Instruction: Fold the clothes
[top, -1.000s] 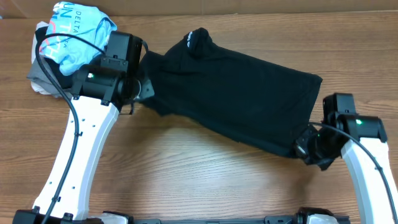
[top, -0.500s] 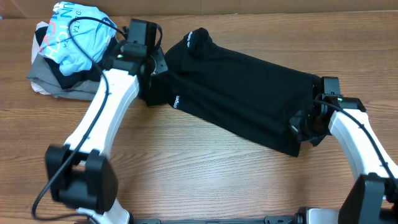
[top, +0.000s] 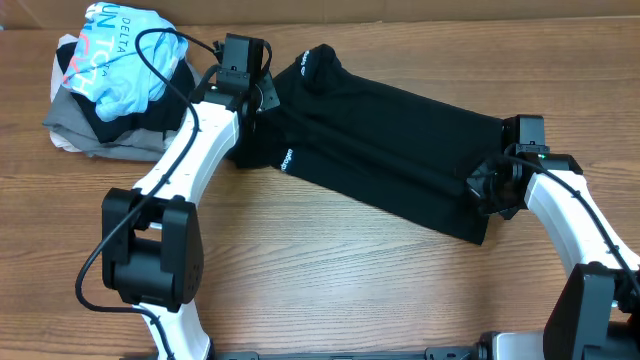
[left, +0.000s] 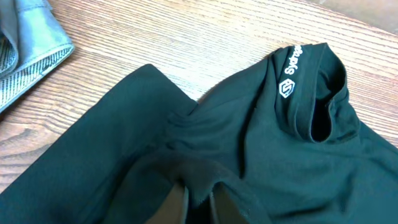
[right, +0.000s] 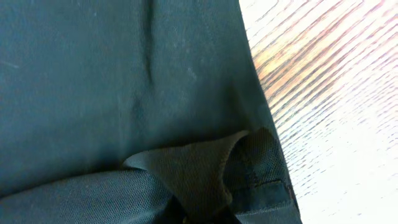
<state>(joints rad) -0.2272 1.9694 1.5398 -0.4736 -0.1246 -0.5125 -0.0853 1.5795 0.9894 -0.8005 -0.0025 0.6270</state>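
The black shirt (top: 390, 140) lies in a long folded band slanting from the collar at far left down to the right. White lettering shows on its collar (left: 291, 71) and on a fold near my left arm. My left gripper (top: 257, 100) sits at the shirt's left end. In the left wrist view its fingers (left: 180, 202) stand close together with a pinch of black fabric between them. My right gripper (top: 487, 190) is at the shirt's right end. The hem corner (right: 205, 168) puckers into its shut jaws at the bottom edge of the right wrist view.
A pile of other clothes lies at the far left corner: a light blue shirt (top: 120, 55) on top of a grey garment (top: 90, 135), whose edge (left: 25, 43) shows in the left wrist view. A cardboard wall (top: 400, 8) runs along the table's back edge.
Both grippers moved toward the far side, carrying the shirt's near edge over the rest. The shirt is now a narrower band, and the left arm reaches much farther out.
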